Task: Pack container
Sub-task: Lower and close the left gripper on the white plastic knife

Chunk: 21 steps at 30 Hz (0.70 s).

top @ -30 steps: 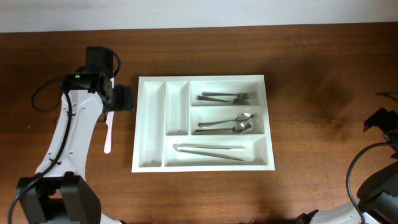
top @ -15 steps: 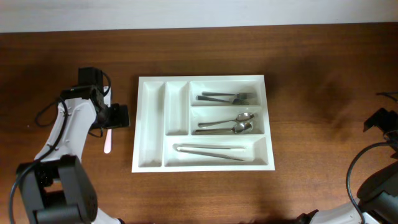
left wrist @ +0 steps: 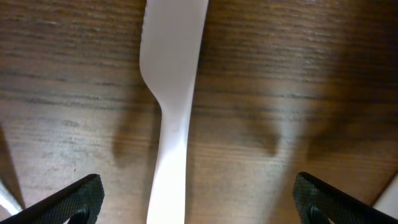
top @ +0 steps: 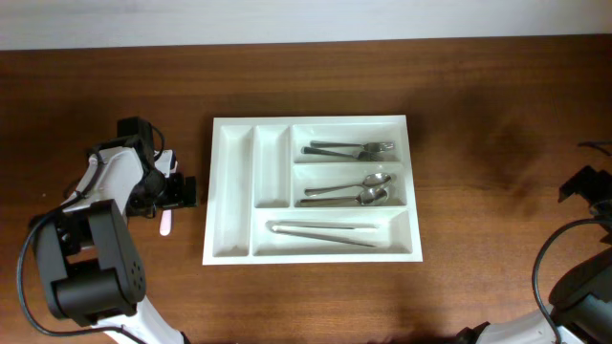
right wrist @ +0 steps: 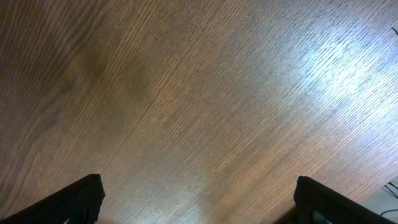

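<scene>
The container (top: 230,187), a large white cutlery tray, lies mid-table with forks (top: 350,149), spoons (top: 348,190) and long metal pieces (top: 321,232) in its three wide compartments. Its two narrow compartments hold nothing. A pale plastic utensil (top: 165,224) lies on the wood left of the tray. My left gripper (top: 165,198) hangs open right over it. In the left wrist view the utensil (left wrist: 173,93) runs lengthwise between the two wide-apart fingertips, touching neither. My right gripper (right wrist: 200,199) is open over bare wood, and its arm (top: 584,183) sits at the far right edge.
The left arm's base (top: 88,263) stands at the front left, close to the utensil. The tray's left wall (top: 209,191) is a short way right of the left gripper. Brown table wood surrounds the tray on all sides.
The left arm has swung toward the table's front along the utensil and come down low over it, covering most of it from above. Both grippers stayed open. The right arm has not moved.
</scene>
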Motion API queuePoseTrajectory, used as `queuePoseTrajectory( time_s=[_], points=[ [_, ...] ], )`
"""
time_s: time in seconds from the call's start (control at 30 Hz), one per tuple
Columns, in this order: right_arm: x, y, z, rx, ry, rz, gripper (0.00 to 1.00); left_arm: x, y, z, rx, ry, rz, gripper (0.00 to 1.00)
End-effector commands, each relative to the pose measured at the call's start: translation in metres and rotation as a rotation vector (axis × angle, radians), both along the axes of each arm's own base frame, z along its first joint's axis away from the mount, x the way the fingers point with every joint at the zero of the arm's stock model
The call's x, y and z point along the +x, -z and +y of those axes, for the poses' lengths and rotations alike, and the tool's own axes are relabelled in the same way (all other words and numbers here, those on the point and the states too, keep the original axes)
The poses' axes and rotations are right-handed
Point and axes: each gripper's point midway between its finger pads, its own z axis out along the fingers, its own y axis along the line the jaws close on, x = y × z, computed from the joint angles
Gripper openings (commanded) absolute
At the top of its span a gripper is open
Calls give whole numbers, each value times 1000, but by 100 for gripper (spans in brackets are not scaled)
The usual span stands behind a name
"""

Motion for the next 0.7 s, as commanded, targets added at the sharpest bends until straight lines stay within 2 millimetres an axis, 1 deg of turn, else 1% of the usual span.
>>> queuePoseTrajectory(
  time_s=[0.0, 0.13, 0.17, 0.2, 0.3, 0.37, 0.43, 0.53, 0.6, 0.67],
  points=[
    [0, 3, 2, 9, -2, 5, 99, -3, 12, -4, -36, 14, 23, 99],
    [0, 3, 2, 9, -2, 5, 99, -5, 21, -8, -63, 13, 45, 100],
    [0, 3, 2, 9, -2, 5, 99, -5, 23, -8, -63, 13, 49, 99],
    [0, 3, 2, 9, -2, 5, 99, -5, 24, -8, -64, 13, 49, 96],
    [0, 3, 2, 9, -2, 5, 99, -4, 25, -8, -62, 13, 44, 95],
    [0, 3, 2, 9, -2, 5, 99, -2, 25, -7, -58, 13, 38, 89],
    [0, 3, 2, 9, -2, 5, 99, -1, 25, -7, -57, 13, 32, 72],
    [0, 3, 2, 9, -2, 5, 99, 3, 25, -6, -53, 12, 16, 53],
    [0, 3, 2, 9, -2, 5, 99, 6, 25, -5, -51, 13, 6, 48],
    [0, 3, 2, 9, -2, 5, 99, 8, 25, -4, -48, 13, -4, 45]
  ],
)
